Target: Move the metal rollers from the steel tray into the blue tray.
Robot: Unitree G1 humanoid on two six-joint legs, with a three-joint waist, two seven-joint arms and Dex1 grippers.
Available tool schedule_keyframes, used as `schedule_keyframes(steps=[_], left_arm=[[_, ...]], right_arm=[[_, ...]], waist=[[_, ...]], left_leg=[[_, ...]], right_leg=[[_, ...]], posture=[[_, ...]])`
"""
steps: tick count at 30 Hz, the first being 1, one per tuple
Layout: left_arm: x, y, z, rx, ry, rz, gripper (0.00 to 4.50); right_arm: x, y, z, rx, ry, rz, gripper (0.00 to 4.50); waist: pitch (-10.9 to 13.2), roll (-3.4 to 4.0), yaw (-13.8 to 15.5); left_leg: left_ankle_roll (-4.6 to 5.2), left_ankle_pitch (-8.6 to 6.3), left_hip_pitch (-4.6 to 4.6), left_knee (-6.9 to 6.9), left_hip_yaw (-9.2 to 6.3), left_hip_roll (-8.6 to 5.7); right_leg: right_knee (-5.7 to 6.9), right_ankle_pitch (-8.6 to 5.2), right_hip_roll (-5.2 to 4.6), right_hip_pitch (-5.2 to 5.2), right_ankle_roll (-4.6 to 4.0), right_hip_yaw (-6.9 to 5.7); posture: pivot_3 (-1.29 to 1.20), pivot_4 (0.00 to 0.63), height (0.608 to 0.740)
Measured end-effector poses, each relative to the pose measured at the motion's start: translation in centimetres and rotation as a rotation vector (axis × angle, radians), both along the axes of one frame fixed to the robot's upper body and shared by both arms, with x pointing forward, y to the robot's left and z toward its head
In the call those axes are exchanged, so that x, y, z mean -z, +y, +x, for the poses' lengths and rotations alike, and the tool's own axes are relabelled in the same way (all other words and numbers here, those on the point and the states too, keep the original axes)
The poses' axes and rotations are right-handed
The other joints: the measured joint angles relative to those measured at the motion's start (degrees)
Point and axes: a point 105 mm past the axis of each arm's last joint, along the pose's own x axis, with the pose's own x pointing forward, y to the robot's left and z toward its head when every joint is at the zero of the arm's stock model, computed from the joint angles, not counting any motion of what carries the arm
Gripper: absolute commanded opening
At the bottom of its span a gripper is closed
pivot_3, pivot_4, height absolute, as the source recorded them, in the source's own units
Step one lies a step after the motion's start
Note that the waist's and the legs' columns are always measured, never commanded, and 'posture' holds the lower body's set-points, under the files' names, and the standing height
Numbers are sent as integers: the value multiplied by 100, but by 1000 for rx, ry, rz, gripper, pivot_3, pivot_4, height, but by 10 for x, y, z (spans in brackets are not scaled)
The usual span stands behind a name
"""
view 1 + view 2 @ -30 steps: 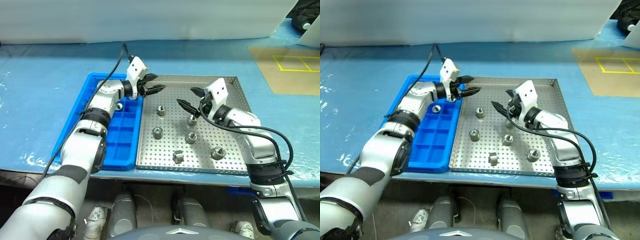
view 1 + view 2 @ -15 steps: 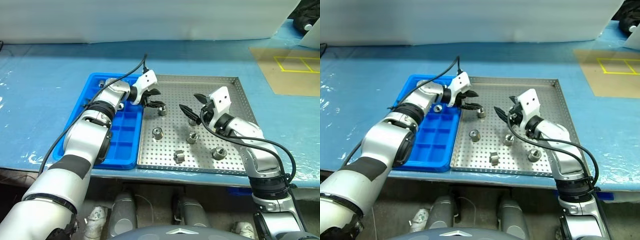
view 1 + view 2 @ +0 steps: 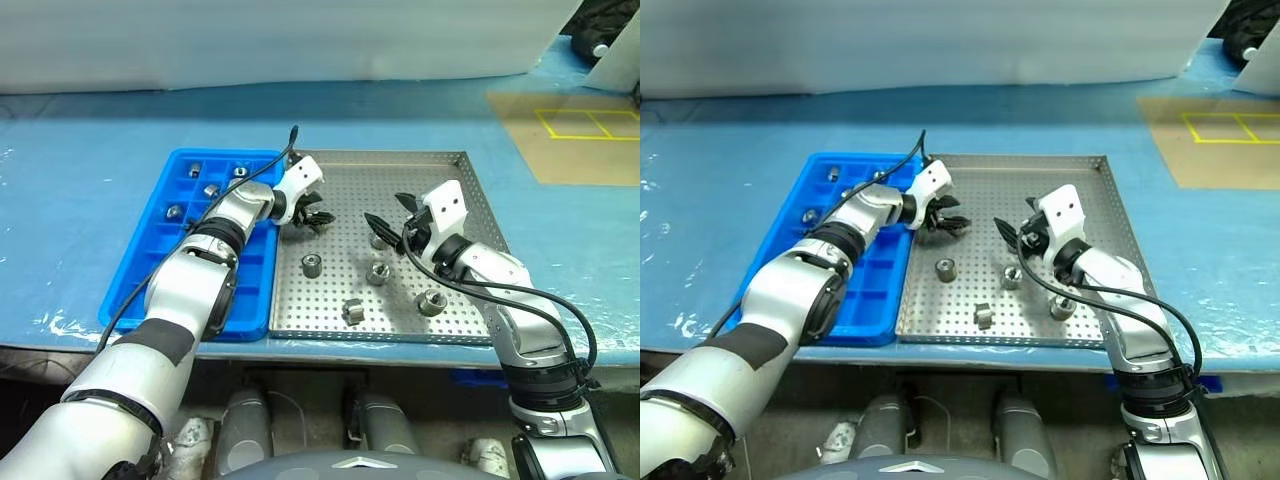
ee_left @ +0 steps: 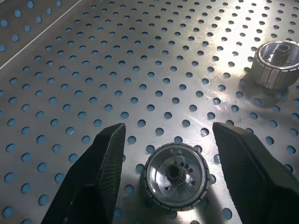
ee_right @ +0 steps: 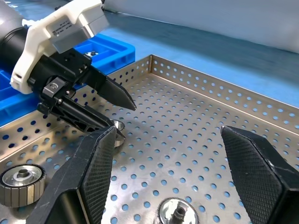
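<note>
The steel tray lies in the middle of the blue table, with several metal rollers loose on its perforated floor. To its left, edge to edge, sits the blue tray, with rollers in its far compartments. My left gripper is open and low over the steel tray's far left part. In the left wrist view its fingers stand on either side of one roller without touching it. My right gripper hovers open above the tray's middle, over another roller.
A tan board with yellow lines lies at the back right. A white wall closes off the far side. The table's front edge runs just below both trays.
My left gripper has moved right from the blue tray's edge and dropped onto the steel tray, around a roller. The right gripper has barely moved. The camera view has shifted slightly.
</note>
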Motion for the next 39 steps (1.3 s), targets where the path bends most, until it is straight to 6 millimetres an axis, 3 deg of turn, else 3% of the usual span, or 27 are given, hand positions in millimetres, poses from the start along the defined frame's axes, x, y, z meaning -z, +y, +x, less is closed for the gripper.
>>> schedule_keyframes(steps=[12,18,30,39], left_arm=[[10,6,-8,56,62,83,3152],[13,12,-6,33,57,106,1656],[13,12,-8,53,69,94,1664],[-1,12,-15,110,127,-111,1664]], right_arm=[[0,-2,1,22,-4,-6,3673],[0,-2,1,26,-5,-4,3717],[-1,-2,3,32,-12,1,3717],[-4,-1,6,36,-20,5,3717]], waist=[[-4,7,-55],[-5,8,-146],[-9,15,-154],[-8,15,-135]], left_leg=[[0,-2,59,-20,0,1],[-1,-3,104,-27,0,1],[-1,-3,102,-32,0,2],[1,-2,80,-102,0,-1]], right_leg=[[-11,-2,0,41,-3,9],[-28,-3,0,82,-2,14],[-34,-3,0,77,-2,15],[-98,-2,-2,63,-3,15]], posture=[[-380,150,740],[-372,150,740],[-367,150,740],[-350,150,740]])
